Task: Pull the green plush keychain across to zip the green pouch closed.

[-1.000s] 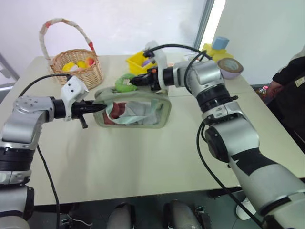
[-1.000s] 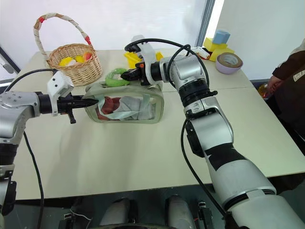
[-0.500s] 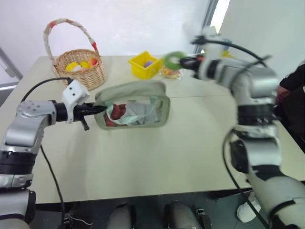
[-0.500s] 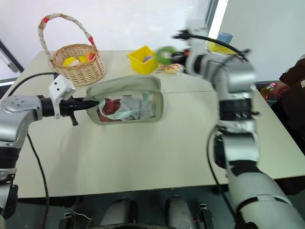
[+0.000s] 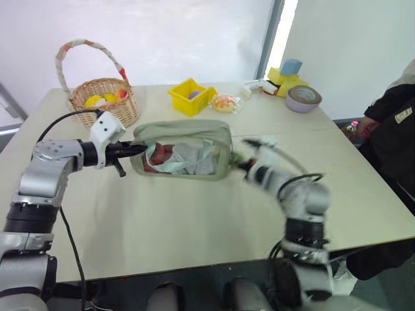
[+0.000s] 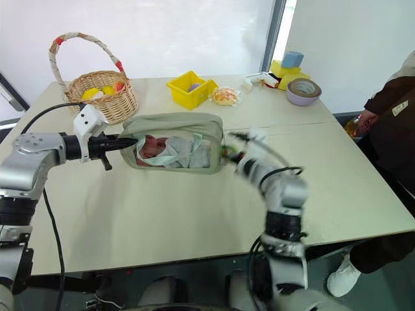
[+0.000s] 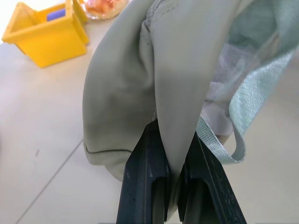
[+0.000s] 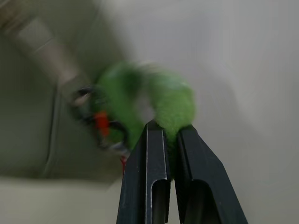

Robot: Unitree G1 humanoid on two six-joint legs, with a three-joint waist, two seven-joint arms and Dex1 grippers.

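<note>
Green plush keychain [image 8: 163, 105] pinched tight between the right gripper [image 8: 169, 133] fingers, a metal ring and red bit hanging beside it. In the head views the keychain sits at the 3 o'clock end of the green pouch [image 5: 185, 133], just off the lower corner near the table; blurred there, so exact contact with the corner is hard to tell.

Pouch stands on its long edge about mid-table, clear window facing the robot, red and grey contents showing. Top edge reads as one smooth line from 9 to 3 o'clock with no visible gap, so judged zipped or very nearly; the zipper track itself is too small to confirm.

Left gripper [image 7: 172, 163] clamped narrow on a fold of pouch fabric at the 9 o'clock end, anchoring it. Pale mint strap [image 7: 243, 100] loops beside that fold.

Left to do, likely: confirm the last bit of travel, then release both ends.

Around: wicker basket [image 5: 104, 97] at 10 o'clock of the pouch, yellow bin [image 5: 191, 97] at 12, tape roll [image 5: 303, 97] at 2. A person [image 5: 392, 129] stands at the table's 3 o'clock edge.
</note>
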